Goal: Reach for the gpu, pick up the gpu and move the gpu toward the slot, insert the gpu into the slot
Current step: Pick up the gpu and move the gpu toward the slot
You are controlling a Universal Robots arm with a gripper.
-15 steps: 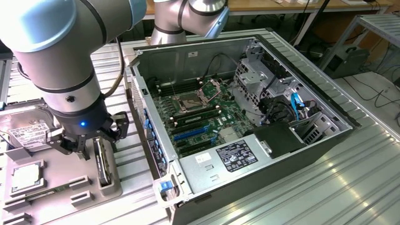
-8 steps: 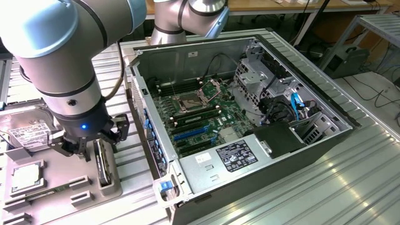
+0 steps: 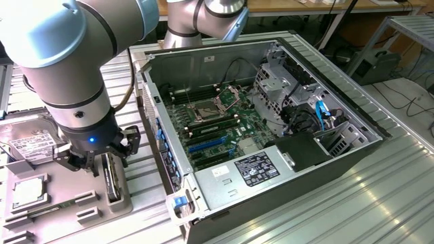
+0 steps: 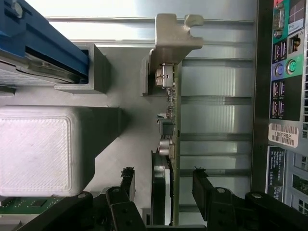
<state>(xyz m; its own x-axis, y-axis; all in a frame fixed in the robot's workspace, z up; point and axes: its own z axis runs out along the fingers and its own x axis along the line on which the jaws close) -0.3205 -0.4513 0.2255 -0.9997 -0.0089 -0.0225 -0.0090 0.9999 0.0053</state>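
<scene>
Wrist view | gpu [image 4: 175, 96] upright on edge, between jaws of gripper [image 4: 162, 173], touching neither | gripper released, spread wide

Open computer case [image 3: 203, 63] (labelled hard drive [image 3: 30, 145] nearby)

Ribbed metal worktop [image 3: 379, 203] catching some glare, wooden desk [image 3: 291, 6] out back, cables [image 3: 405, 99] sprawled across the floor [image 3: 415, 81].

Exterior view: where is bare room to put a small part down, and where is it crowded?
Free: the ribbed table on the exterior view's right of the computer case. Crowded: the grey tray on that view's left, with hard drive, gpu and the open end effector over it.
</scene>
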